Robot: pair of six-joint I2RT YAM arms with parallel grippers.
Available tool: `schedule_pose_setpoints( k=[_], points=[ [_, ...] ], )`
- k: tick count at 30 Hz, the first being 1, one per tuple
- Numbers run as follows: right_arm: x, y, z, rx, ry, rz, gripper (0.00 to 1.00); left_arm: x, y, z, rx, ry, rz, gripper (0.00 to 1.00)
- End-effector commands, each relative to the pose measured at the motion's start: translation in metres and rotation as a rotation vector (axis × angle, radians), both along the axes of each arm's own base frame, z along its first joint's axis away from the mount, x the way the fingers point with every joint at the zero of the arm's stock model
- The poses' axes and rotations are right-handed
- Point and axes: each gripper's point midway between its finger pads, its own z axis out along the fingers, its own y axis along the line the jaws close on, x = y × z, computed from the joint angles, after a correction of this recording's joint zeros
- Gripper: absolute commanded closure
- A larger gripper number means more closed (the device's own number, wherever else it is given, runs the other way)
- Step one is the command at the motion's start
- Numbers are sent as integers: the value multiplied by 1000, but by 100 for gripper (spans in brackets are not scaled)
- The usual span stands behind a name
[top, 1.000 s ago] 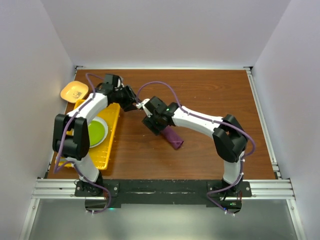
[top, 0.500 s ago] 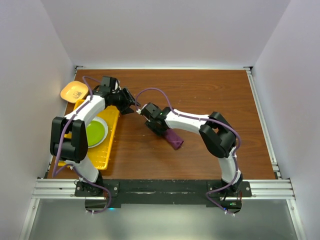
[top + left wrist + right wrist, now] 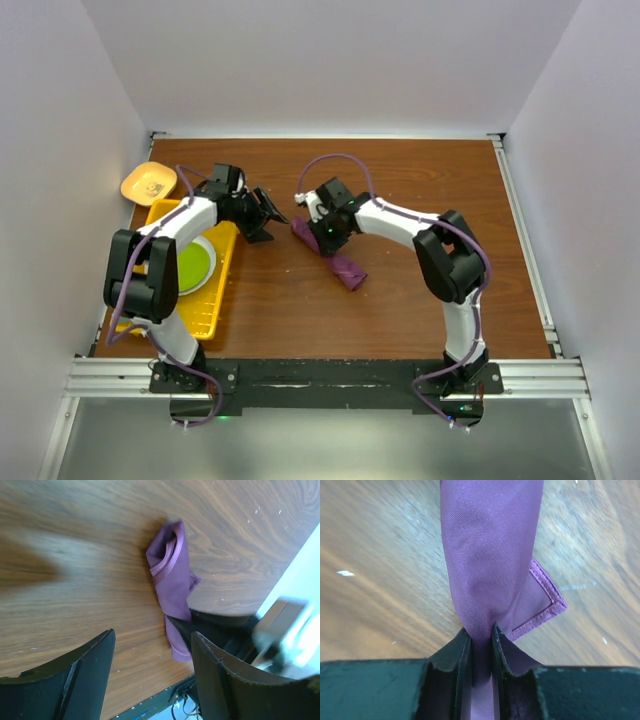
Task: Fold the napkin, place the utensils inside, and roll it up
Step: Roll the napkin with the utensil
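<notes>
Pinching the napkin while the other arm stands off

Closest to the arm bases, the napkin (image 3: 343, 267) is wound into a narrow roll on the bare wooden table (image 3: 420, 180), its near end trailing back toward the right arm's side. It is well past a flat fold, so by my read the folding step has already been done.

Moving up the roll, the right gripper (image 3: 322, 230) has it! The wrist view shows the jaws closed down tight with only a thin pleat of cloth squeezed between them, and a hemmed corner poking out to one side.

Just beyond and to the left, the left gripper (image 3: 152, 637) hangs over the wood with its fingers spread wide and nothing in them, looking straight at the cloth's far end.

Handling call: this is light, limp fabric that drapes and twists the moment it's lifted, and it looks smooth enough to slide through a weak pinch. Best bet is a snug hold on the roll, one for each arm, so it can be kept together and tightened.

Further left sits the yellow tray (image 3: 225, 262) with a green plate (image 3: 192, 262) in it, and at the far left corner a small yellow dish (image 3: 148, 182).
</notes>
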Motion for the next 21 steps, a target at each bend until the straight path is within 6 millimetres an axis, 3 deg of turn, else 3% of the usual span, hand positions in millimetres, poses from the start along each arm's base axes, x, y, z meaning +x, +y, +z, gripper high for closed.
schedule_pose_setpoints(
  k=[1, 2, 4, 8, 12, 18, 21],
  points=[
    [-31, 27, 13, 384, 312, 115, 89, -4, -33, 6, -55, 22, -23, 33],
    [-24, 25, 14, 438, 340, 84, 89, -8, -41, 4, -47, 30, -34, 33],
    [-31, 31, 20, 547, 439, 105, 90, -9, -50, 1, -39, 55, -29, 33],
    [-28, 26, 12, 628, 532, 81, 90, -9, -62, -12, 14, 91, -23, 32],
    [-29, 21, 5, 639, 559, 82, 90, 10, -71, -22, 48, 84, -29, 32],
    [-21, 16, 7, 650, 545, 61, 87, 17, -67, -43, 122, 155, -1, 36],
    [-20, 16, 6, 638, 542, 56, 83, 17, -64, -51, 162, 177, -2, 49]
  ],
)
